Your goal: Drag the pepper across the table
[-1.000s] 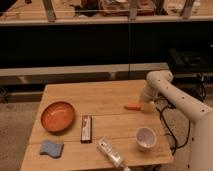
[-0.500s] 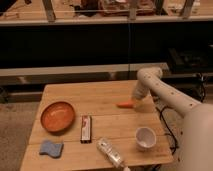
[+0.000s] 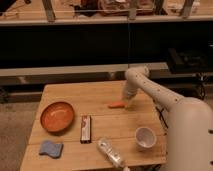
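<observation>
The pepper (image 3: 117, 105) is a small orange-red thing lying on the wooden table (image 3: 95, 95), right of the middle. My gripper (image 3: 126, 102) is at the end of the white arm, down at the table right beside the pepper's right end. The arm reaches in from the right and hides where the gripper meets the pepper.
An orange bowl (image 3: 57, 117) sits at the left. A white and red flat bar (image 3: 85, 129) lies beside it. A blue sponge (image 3: 50, 148) is at the front left, a clear plastic bottle (image 3: 111, 152) at the front middle, and a white cup (image 3: 145, 137) at the front right.
The gripper and the pepper have moved left across the table together, from near the right edge toward the middle.
</observation>
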Tool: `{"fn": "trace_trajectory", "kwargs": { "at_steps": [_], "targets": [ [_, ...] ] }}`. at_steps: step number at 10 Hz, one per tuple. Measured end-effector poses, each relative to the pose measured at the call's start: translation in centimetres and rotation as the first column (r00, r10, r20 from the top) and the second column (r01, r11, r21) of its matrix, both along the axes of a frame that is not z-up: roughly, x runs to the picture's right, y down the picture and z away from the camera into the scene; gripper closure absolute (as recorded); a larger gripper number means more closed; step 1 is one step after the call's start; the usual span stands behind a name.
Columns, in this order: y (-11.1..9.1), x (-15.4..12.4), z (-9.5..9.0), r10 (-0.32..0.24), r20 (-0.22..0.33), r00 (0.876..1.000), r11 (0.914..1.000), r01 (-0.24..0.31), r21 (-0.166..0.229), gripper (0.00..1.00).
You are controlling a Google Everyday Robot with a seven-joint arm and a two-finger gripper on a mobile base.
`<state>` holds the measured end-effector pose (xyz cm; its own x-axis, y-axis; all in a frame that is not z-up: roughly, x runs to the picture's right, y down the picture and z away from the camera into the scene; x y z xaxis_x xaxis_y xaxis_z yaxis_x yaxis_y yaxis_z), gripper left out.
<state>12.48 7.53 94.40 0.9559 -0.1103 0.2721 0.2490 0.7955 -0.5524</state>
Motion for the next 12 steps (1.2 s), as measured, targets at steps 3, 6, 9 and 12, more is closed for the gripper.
{"fn": "trace_trajectory", "kwargs": {
  "at_steps": [3,6,9,12],
  "targets": [
    [0.0,-2.3,-0.1,-0.044,0.04,0.998,0.999,0.044,0.0,1.0],
    [0.1,-4.5,-0.2,-0.086,0.071,0.994,0.9963,0.086,0.003,1.0],
    [0.2,-6.9,-0.6,-0.122,0.102,0.987,0.9925,0.122,0.01,1.0],
    [0.6,-8.4,-1.3,-0.153,0.13,0.98,0.9882,0.152,0.015,1.0]
  ]
}}
